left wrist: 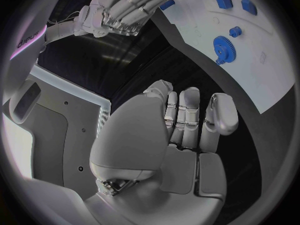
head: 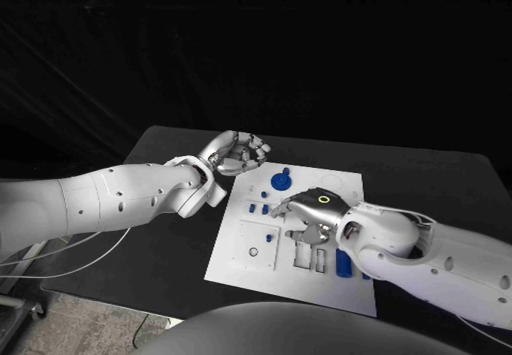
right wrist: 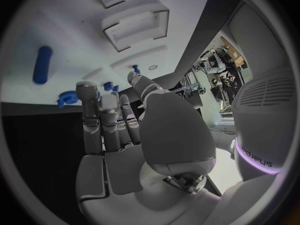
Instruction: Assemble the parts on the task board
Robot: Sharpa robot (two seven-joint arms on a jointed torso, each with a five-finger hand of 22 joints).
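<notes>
the white task board lies mid-table with blue parts on it: a blue gear at its far edge and a long blue bar near the right. the right hand hovers over the board's middle, fingers spread, empty. the left hand sits curled and empty just beyond the far left corner.

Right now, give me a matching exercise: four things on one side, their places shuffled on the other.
1 left hand
2 right hand
3 blue gear
4 long blue peg

A near part of the task board, beside the right wrist
B over the black table, off the board's far left corner
C over the board's middle
D far part of the board

Pairs: 1-B, 2-C, 3-D, 4-A
</notes>
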